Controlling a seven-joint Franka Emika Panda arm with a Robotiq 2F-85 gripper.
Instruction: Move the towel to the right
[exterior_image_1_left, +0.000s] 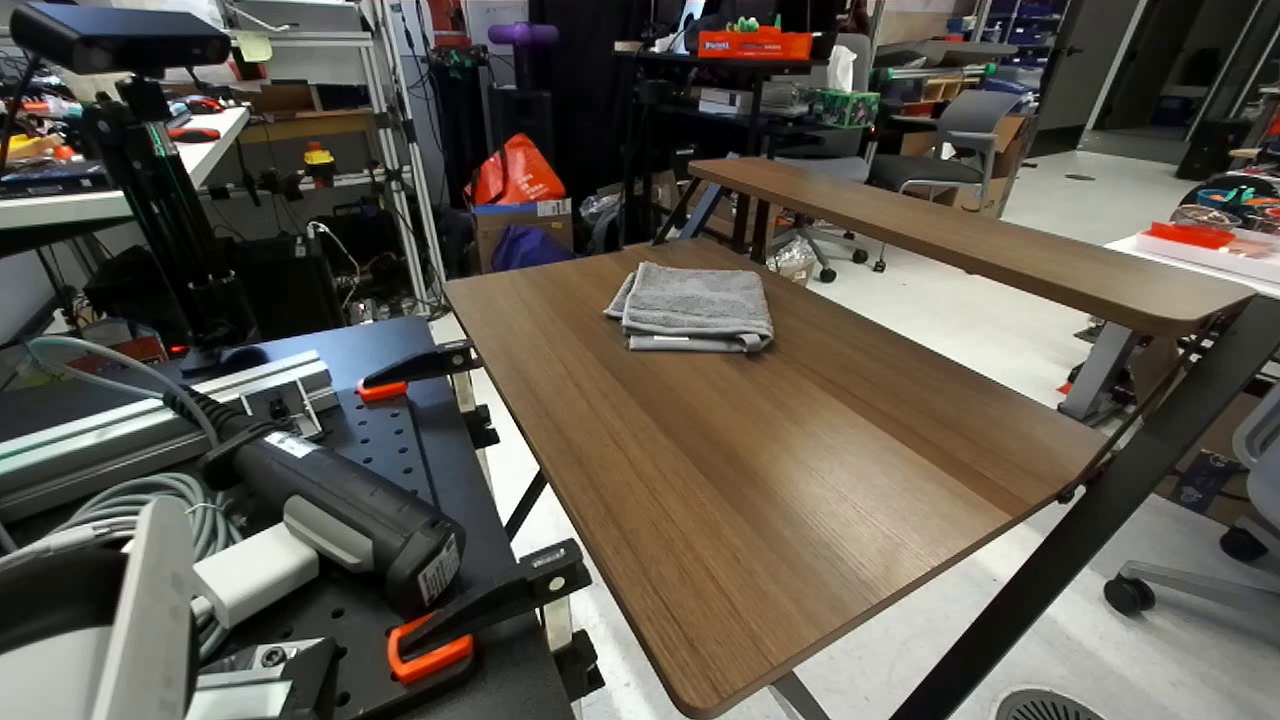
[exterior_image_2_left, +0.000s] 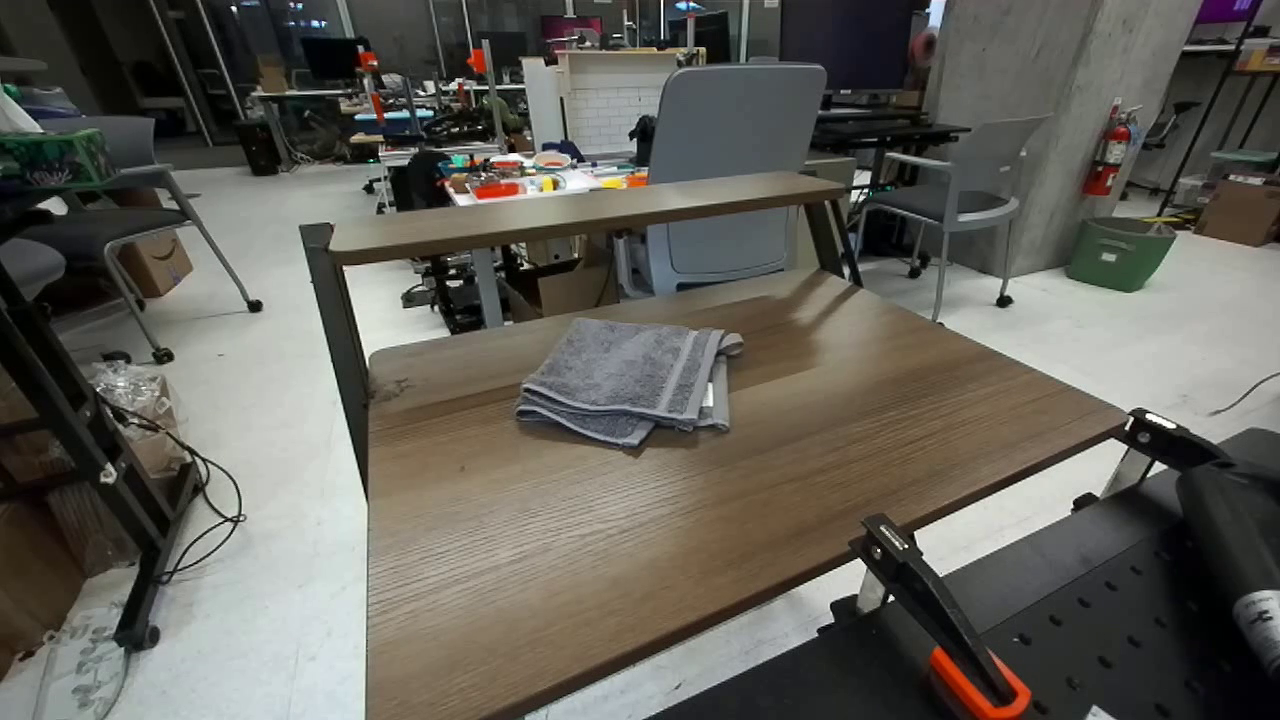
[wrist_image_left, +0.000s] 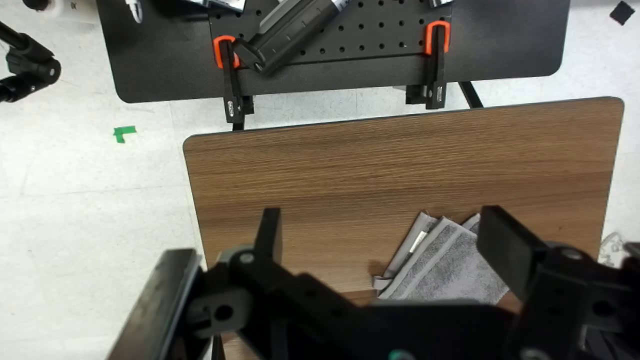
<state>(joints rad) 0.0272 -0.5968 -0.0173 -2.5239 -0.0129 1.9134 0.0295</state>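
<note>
Both exterior views look slantwise down on the brown rectangular wooden tabletop (exterior_image_1_left: 800, 460), mid-frame; the wrist view faces it from above, at lower right.

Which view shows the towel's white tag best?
The wrist view: from above, the tag shows as a clear white strip near one edge of the towel. Both exterior views show it only as a small pale sliver.

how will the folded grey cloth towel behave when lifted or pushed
The towel is probably floppy: its layers lie uneven, so it may unfold if lifted by one layer. Pushed, it would likely slide or bunch, not roll, lying flat on the brown wood-grain table.
</note>
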